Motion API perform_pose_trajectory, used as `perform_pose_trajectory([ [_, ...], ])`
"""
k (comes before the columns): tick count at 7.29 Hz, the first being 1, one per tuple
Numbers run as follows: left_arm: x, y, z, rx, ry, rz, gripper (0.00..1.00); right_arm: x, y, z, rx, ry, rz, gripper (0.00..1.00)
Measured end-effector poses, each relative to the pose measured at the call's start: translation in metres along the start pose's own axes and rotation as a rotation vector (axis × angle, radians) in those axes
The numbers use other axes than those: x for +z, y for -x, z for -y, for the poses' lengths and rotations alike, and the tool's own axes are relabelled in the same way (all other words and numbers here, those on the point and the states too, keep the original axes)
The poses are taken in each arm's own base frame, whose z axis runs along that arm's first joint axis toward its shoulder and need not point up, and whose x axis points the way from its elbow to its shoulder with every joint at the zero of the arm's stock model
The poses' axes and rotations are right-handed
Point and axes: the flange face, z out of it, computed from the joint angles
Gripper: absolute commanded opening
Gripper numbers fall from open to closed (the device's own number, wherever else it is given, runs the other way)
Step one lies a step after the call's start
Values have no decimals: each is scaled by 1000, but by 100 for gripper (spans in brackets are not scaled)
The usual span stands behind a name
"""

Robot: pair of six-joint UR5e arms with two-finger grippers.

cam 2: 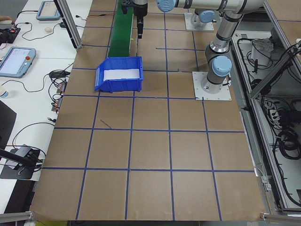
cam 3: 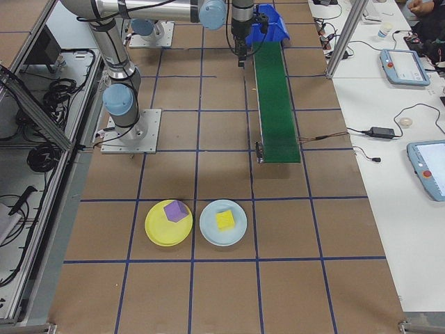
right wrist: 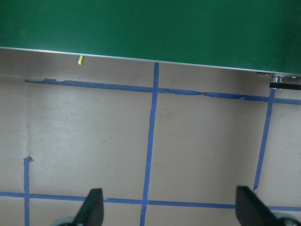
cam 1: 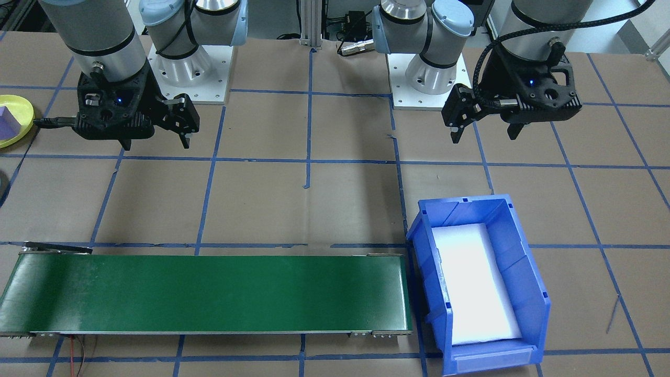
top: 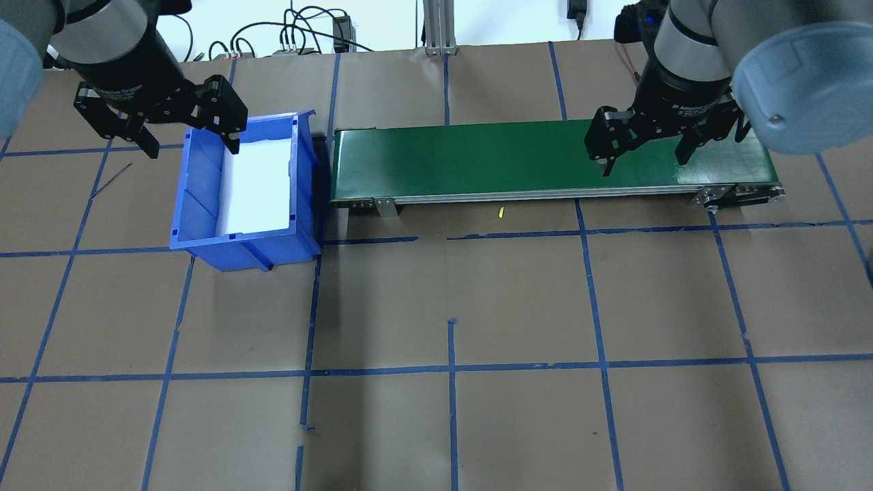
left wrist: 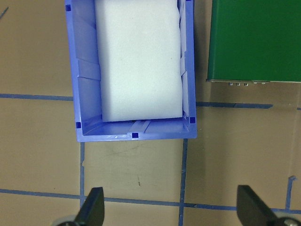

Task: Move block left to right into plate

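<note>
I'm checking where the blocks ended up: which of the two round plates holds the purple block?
The bright-yellow round plastic plate holds the purple block. It lies nearer the robot's base than the pale-blue round plate beside it, which carries a yellow square block.

From the front camera I only get half the plate [cam 1: 15, 118], sliced off by the left edge, and the purple block [cam 1: 9, 127] on it is clipped too. The belt [cam 1: 204, 293] runs out of that same edge. On both wrist feeds just the fingertips [left wrist: 91, 207] [right wrist: 91, 207] poke in at the bottom. The tiny yellow scrap [top: 500, 213] by the belt I can't identify.
</note>
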Motion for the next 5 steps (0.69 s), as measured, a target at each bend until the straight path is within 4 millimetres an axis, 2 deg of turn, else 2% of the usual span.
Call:
perform_pose_trajectory([
  [5, 2, -1, 0, -8, 13, -1, 100, -2, 3, 1, -2, -12, 18, 100],
])
